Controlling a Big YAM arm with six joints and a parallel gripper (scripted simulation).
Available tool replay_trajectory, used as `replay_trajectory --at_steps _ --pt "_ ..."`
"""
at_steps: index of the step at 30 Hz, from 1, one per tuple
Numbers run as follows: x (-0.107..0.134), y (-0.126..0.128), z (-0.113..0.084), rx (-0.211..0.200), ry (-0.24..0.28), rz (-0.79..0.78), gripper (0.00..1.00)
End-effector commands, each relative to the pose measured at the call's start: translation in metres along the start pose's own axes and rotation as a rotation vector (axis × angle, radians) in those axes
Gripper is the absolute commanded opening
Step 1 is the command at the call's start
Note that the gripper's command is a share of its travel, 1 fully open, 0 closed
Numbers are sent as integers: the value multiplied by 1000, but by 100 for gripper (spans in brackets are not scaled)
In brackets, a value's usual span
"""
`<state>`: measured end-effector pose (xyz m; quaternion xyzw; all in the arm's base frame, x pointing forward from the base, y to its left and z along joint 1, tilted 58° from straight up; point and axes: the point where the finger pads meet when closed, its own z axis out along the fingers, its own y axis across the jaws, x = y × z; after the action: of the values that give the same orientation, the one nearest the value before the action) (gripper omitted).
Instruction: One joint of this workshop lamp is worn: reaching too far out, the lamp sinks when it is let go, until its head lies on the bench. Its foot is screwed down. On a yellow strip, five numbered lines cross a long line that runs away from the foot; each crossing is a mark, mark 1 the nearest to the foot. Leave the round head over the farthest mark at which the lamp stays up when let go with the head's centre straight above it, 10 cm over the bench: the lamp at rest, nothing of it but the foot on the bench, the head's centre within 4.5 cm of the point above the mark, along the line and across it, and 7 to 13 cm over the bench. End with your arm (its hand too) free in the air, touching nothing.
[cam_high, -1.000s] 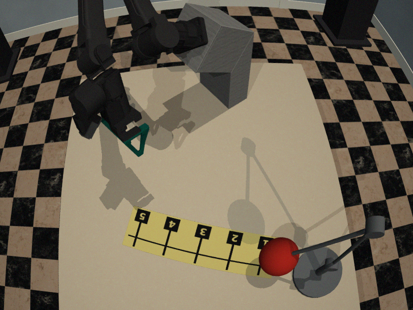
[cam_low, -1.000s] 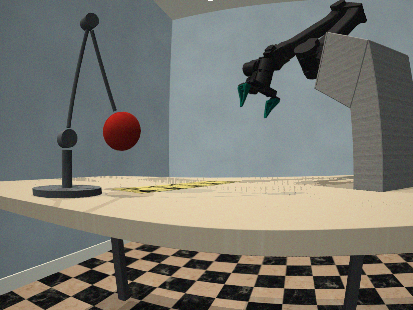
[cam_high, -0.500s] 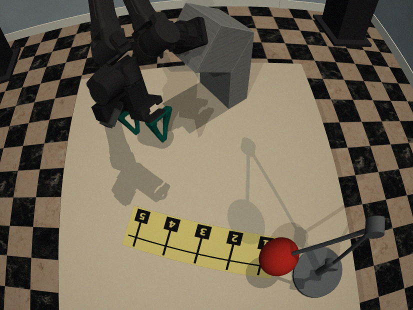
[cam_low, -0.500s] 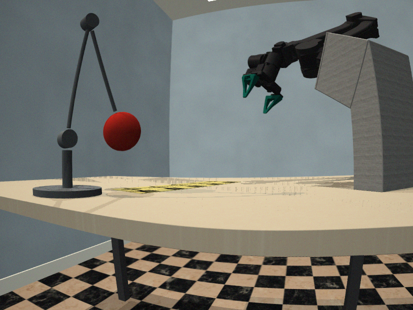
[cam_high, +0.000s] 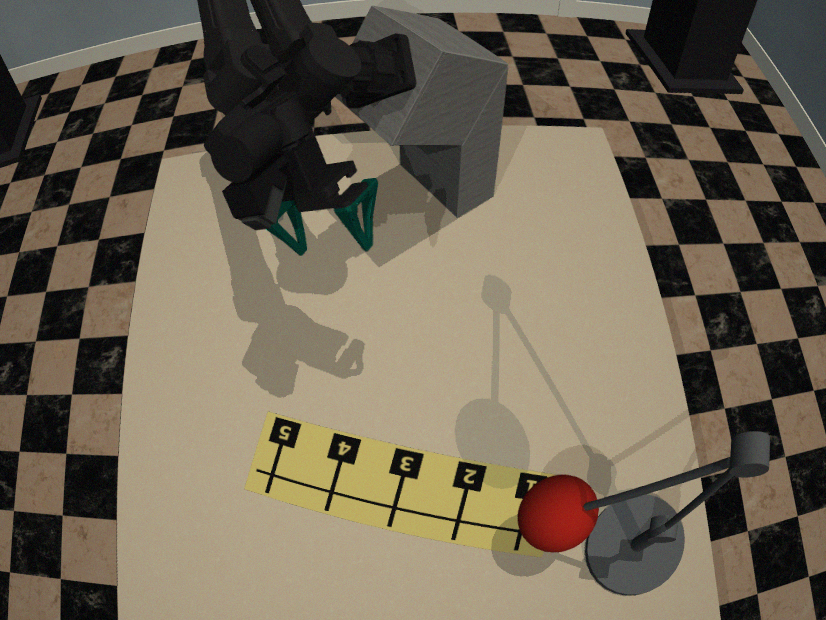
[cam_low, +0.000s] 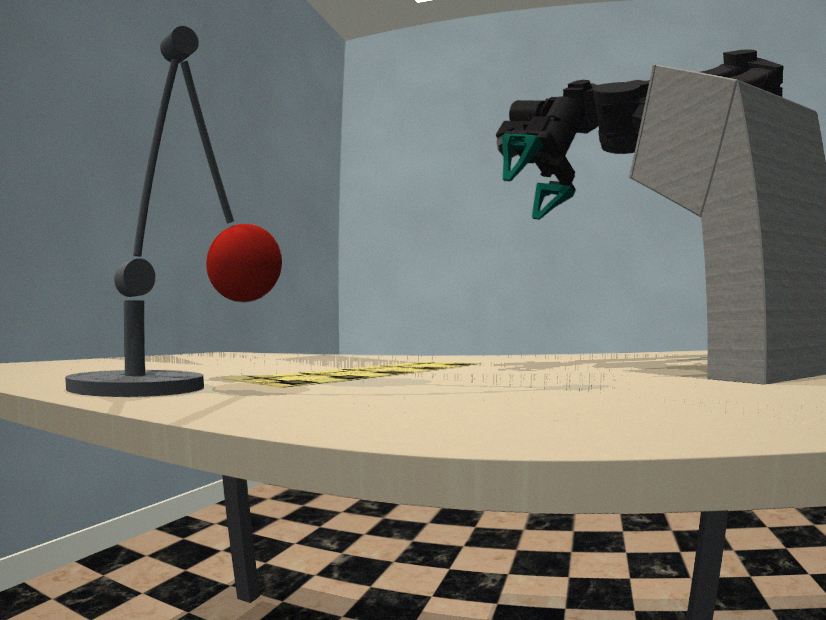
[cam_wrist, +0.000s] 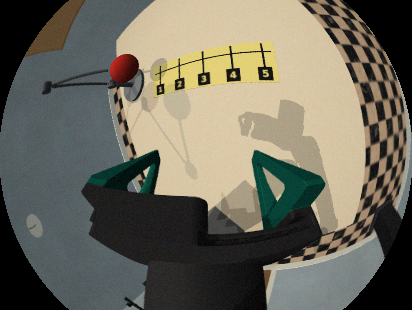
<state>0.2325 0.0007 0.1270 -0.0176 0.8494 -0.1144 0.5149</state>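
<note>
So the lamp's red head (cam_high: 557, 513) (cam_low: 244, 262) (cam_wrist: 124, 68) hangs on the near-foot side of the yellow strip (cam_high: 363, 481) (cam_low: 333, 375) (cam_wrist: 190, 83), held up by its folded rods I guess, while the gripper (cam_high: 334, 250) (cam_low: 521, 199) (cam_wrist: 206, 155) is off past the strip, jaws spread wide with nothing in them, probably to fit round that ball

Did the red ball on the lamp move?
No. The red ball is in the same place, beside number 1 on the yellow strip seen from above.
</note>
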Motion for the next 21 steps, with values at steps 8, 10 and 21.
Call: replay_trajectory --at_steps 8,10,21 --pt "28 17 -9 -88 -12 -183 100" --pt "35 20 -11 -103 -9 -218 100" --pt "65 30 -17 -165 6 -373 100"
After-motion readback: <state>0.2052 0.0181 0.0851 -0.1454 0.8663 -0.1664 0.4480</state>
